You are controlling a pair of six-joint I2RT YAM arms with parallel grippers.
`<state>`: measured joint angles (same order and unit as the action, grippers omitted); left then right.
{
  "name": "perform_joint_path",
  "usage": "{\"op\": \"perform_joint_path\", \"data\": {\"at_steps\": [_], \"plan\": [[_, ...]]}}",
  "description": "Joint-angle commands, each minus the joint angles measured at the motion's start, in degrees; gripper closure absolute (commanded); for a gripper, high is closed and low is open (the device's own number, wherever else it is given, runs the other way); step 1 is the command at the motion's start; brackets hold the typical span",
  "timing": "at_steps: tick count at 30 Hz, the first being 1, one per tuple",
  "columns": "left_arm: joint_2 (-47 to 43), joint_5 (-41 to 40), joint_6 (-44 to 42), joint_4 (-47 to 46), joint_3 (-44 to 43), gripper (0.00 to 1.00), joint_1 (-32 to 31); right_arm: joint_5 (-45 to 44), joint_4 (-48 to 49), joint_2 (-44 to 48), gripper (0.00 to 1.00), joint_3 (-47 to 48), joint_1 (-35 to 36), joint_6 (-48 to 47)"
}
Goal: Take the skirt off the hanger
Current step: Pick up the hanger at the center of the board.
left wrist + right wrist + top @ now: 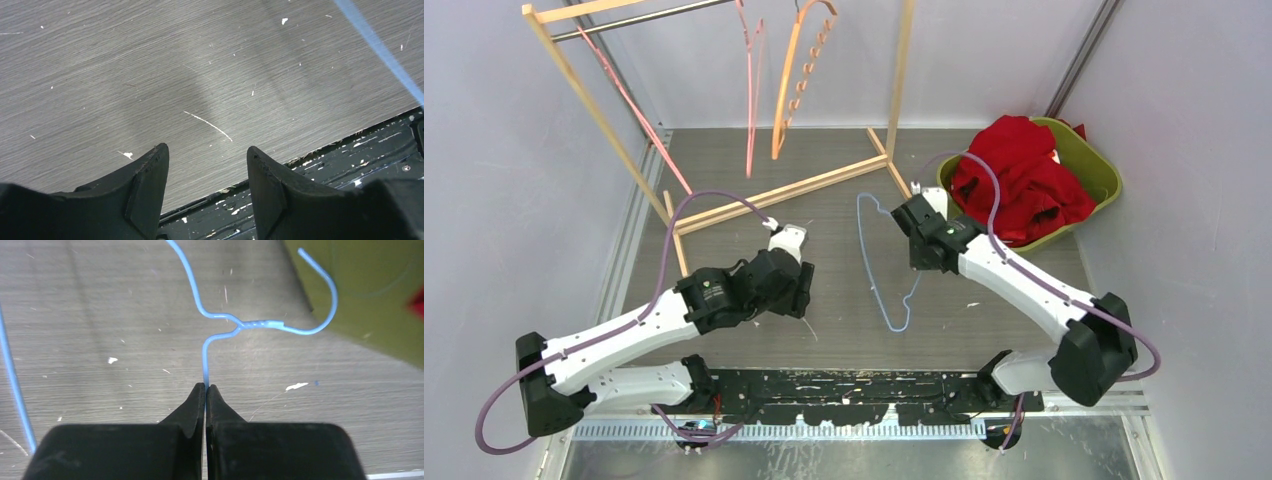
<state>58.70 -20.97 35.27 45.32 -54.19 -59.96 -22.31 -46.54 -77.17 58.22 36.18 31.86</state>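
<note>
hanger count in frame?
3: blue wire hanger above the table, pinched by the right end effector; pink hanger and orange hanger on the rack. Pink strand by the rack's left leg may be another.

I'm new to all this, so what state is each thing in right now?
Right gripper: shut on the blue hanger.
Left gripper: open, empty.
Blue hanger: bare, no skirt on it.
Red clothes: heaped in the green basket.
Pink hanger, orange hanger: hanging from the rack.
</note>
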Motion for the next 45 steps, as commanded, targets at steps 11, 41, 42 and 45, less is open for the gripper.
{"op": "perform_joint_path", "data": {"at_steps": [11,41,42,45], "plan": [[2.05,1.18,-0.97,-5.56,-2.82,0.43,0.29,-9.14,-9.1,4.74,0.99,7.13,6.44,-3.71],[13.57,10.9,-0.86,-24.75,-0.78,0.36,1.51,-9.79,-4.52,2.74,0.99,2.62,14.65,-0.69],[13.63,12.27,0.24,-26.79,-0.48,0.35,2.45,-9.68,-4.49,2.8,0.99,2.47,14.7,-0.68],[17.17,15.35,2.83,-32.59,0.47,0.35,5.38,-9.83,-4.85,2.61,0.99,2.45,14.88,-0.5]]}}
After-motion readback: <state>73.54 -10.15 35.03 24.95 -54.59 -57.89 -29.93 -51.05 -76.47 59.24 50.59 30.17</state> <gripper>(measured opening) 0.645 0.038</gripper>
